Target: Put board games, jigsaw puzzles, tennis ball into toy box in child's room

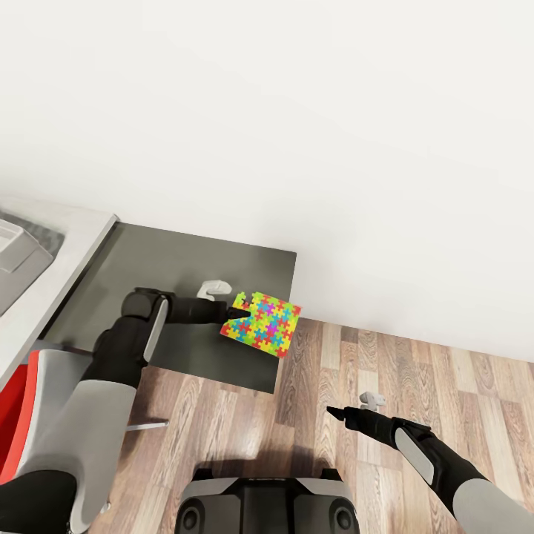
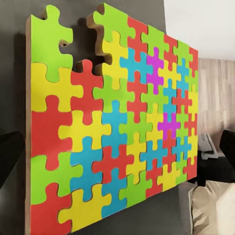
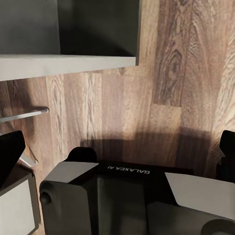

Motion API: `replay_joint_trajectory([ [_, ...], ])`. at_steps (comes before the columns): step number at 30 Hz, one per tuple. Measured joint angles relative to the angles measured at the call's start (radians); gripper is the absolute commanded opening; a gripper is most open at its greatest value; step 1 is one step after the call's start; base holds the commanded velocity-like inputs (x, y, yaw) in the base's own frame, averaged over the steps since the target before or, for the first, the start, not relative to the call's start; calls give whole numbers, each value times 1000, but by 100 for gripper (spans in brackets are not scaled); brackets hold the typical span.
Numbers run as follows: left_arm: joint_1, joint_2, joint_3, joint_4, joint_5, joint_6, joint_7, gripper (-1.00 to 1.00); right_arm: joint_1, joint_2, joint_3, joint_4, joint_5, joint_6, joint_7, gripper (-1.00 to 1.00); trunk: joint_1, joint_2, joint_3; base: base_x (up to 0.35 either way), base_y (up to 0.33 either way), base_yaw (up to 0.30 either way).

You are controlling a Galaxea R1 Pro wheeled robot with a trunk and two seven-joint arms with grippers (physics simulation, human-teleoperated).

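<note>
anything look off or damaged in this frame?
One thing: the jigsaw puzzle by the left gripper has a gap at one edge where a piece seems to be missing, with the dark cabinet top showing through. It lies on that top, near its corner. Otherwise nothing stands out.

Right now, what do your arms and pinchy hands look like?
My arms have light grey shells up top, black rounded joints and slim black forearms with grey panels. The left gripper and the right gripper each end in dark, narrow, pointed fingers. A small pale grey camera block sits near each wrist. My base carries white GALAXEA AI lettering.
</note>
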Motion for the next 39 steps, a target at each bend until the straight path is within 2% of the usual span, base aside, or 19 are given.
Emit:
replay_joint_trajectory([
  [6, -1, -13, -2, 30, -2, -1, 1, 100, 0, 0, 0, 0, 0, 0, 1, 100, 0, 0, 0, 0, 0, 0],
  [39, -2, -22, -2, 34, -2, -1, 3, 100, 0, -1, -2, 0, 0, 0, 1, 100, 0, 0, 0, 0, 0, 0],
])
